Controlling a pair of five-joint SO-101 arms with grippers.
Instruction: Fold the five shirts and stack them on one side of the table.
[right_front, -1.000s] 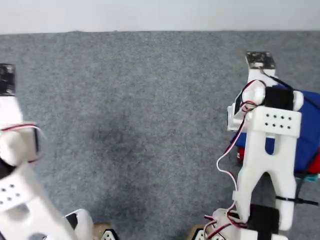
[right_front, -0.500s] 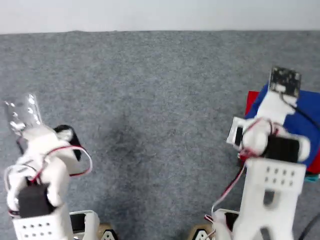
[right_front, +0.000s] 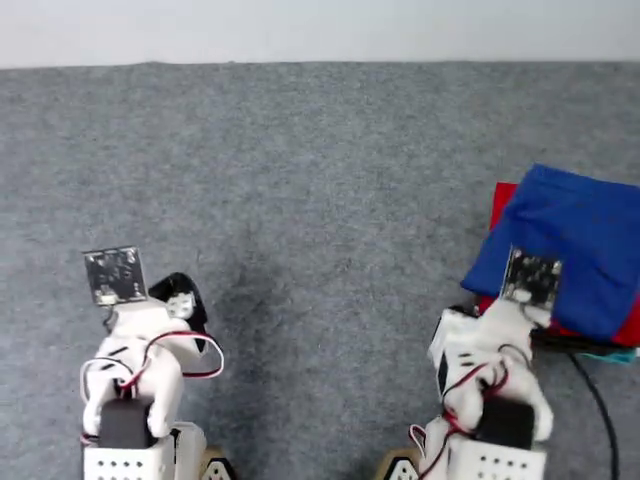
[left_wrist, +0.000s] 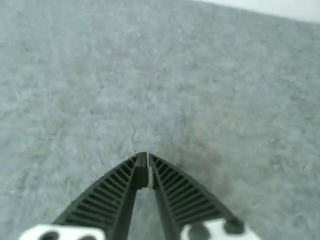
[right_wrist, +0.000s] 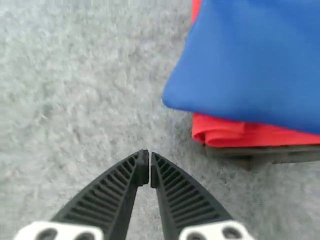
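Folded shirts (right_front: 572, 250), blue on top, lie stacked at the high view's right edge, so little seems left; the left gripper (left_wrist: 147, 172) and right gripper (right_wrist: 149, 170) are closed, empty.

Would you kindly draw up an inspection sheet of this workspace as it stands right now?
Surface: grey cover, felt-like and lying flat.
Job's things: one stack at the right side, with the blue shirt on top, the red shirt under it, a dark layer below that and a teal edge showing; five shirts cannot be confirmed.
Clutter: nothing seen.
Grippers: left gripper shut, over bare cover; right gripper shut, beside the stack and apart from it.
Cables: red and white wires loop on both arms; a black cable runs by the right arm.
Surroundings: pale wall along the far edge.
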